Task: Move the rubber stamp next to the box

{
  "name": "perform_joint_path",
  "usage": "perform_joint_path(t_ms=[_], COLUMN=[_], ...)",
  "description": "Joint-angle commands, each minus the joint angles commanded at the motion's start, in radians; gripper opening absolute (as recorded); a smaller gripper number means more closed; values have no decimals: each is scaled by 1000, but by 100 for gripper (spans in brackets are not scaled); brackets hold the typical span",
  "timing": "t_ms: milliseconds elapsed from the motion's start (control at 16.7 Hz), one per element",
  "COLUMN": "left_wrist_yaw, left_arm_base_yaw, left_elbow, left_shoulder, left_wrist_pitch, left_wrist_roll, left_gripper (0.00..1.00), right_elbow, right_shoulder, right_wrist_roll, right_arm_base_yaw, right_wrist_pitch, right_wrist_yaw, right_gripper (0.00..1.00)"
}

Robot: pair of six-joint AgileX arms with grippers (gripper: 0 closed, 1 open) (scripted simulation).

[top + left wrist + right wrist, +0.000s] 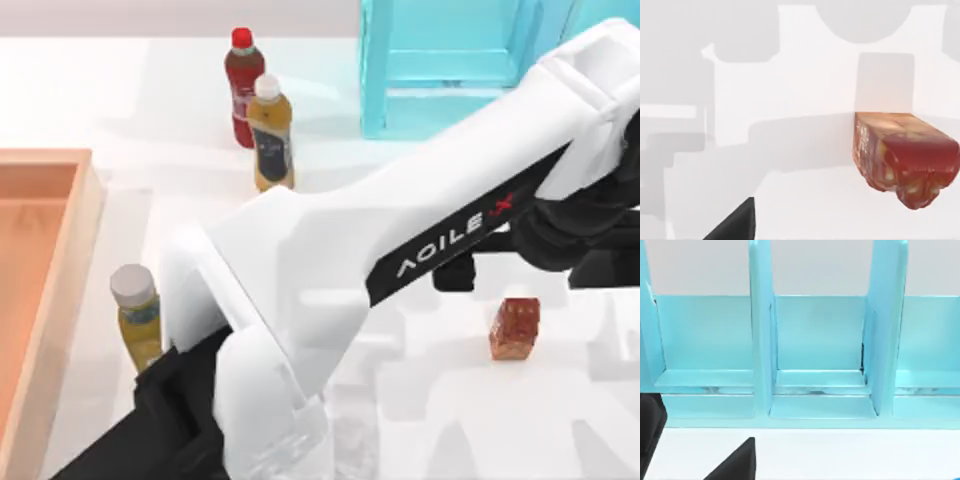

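Reaching Across Toward the Stamp

Stretching from the counter's near edge toward its right side, the left arm (400, 230) ends just above the rubber stamp (514, 328), which sits alone near the right edge. Whether the fingers are open or closed cannot be told. The box (60, 260) lies at the left edge, well apart. The right wrist view faces the turquoise cabinet (820, 350)
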Motion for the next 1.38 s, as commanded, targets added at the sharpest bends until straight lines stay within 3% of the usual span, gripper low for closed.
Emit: perform_joint_path(t_ms=[660,1140,1380], left_wrist_yaw=[7,14,17], left_arm_base_yaw=[-28,-8,1], left_elbow=[82,480,570], left_shoulder=[61,389,470], left_wrist_pitch=[-26,-88,-98], left_wrist_roll=[-1,21,30], left_gripper=[100,100,100], right_elbow=[0,0,0], right_shoulder=[0,0,0], right_wrist_roll=[0,0,0], right_arm_base_yaw=[0,0,0], right_wrist_pitch=[0,0,0], right_wrist_yaw=[0,0,0], right_gripper=[100,100,100])
